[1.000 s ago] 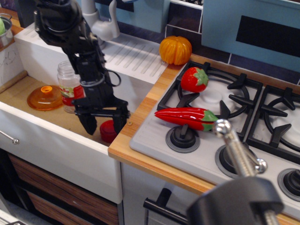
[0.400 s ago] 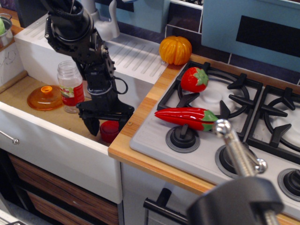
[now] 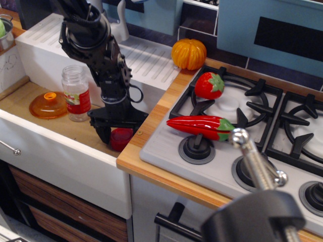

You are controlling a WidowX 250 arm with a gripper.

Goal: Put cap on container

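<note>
The red cap [image 3: 121, 139] lies on the wooden sink floor at the sink's right front corner. My black gripper [image 3: 120, 133] has come down over it. Its jaws are open and stand on either side of the cap, with the left finger [image 3: 103, 134] beside the cap's left edge. The cap's top is partly hidden by the gripper. The clear jar [image 3: 76, 93] with a red label stands upright and uncapped to the left of the gripper, a short way from the cap.
An orange translucent domed lid [image 3: 48, 105] lies left of the jar. The white sink front wall [image 3: 60, 151] and wooden counter edge [image 3: 146, 151] hem in the cap. A red pepper [image 3: 201, 126], strawberry [image 3: 209, 85] and pumpkin [image 3: 189, 53] sit by the stove. A steel pot [image 3: 5, 31] shows at far left.
The gripper has moved right and down, from beside the jar to straddle the red cap. The jar, now uncovered by the arm, and the cap have not moved.
</note>
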